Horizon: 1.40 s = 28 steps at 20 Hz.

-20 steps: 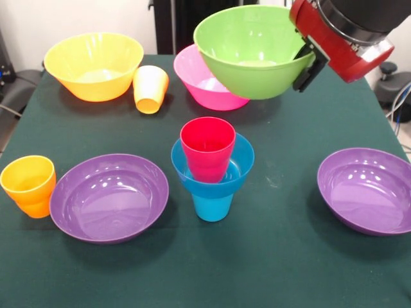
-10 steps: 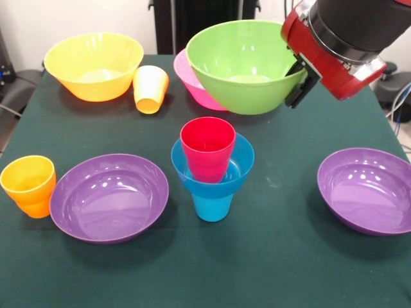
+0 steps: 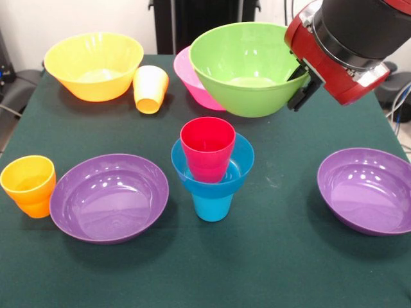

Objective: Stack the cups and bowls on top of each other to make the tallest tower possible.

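Note:
My gripper (image 3: 302, 82) is shut on the right rim of the lime green bowl (image 3: 247, 70) and holds it upright in the air, behind and a little right of the stack. The stack stands at the table's middle: a blue cup (image 3: 213, 206) at the bottom, the small blue bowl (image 3: 242, 168) on it, and the red cup (image 3: 207, 147) in that bowl. The green bowl's bottom hangs below the level of the red cup's rim. The inner finger is hidden inside the bowl.
An orange-yellow bowl (image 3: 94, 64) stands at the back left with a yellow cup (image 3: 150, 88) leaning beside it. A pink bowl (image 3: 191, 80) is partly hidden behind the green one. An orange cup (image 3: 29, 185) and a purple bowl (image 3: 109, 196) are at the front left, and a second purple bowl (image 3: 367, 189) at the right.
My gripper has lowered the green bowl and brought it nearer the stack, first a little left, then slightly back right. Everything on the table has stayed in place.

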Each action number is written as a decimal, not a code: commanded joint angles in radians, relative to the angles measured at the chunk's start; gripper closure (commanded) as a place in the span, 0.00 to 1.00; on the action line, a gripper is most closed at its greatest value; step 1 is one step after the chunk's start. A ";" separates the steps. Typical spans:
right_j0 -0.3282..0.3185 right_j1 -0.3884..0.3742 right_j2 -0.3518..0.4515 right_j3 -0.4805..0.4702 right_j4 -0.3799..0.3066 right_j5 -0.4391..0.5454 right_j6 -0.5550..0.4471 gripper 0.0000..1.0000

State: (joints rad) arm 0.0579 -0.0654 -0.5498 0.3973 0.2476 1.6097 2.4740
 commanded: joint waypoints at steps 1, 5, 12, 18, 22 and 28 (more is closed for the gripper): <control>-0.023 0.004 0.060 -0.018 -0.045 0.117 -0.238 1.00; -0.029 0.014 0.060 -0.037 -0.041 0.132 -0.244 1.00; -0.041 0.029 0.056 -0.074 -0.031 0.170 -0.263 1.00; -0.023 0.001 0.069 -0.022 -0.050 0.148 -0.282 1.00; -0.023 0.003 0.068 -0.028 -0.051 0.150 -0.292 1.00; -0.028 0.016 0.066 -0.051 -0.046 0.161 -0.298 1.00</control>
State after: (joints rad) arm 0.0409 -0.0471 -0.5499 0.3380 0.2457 1.6818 2.4655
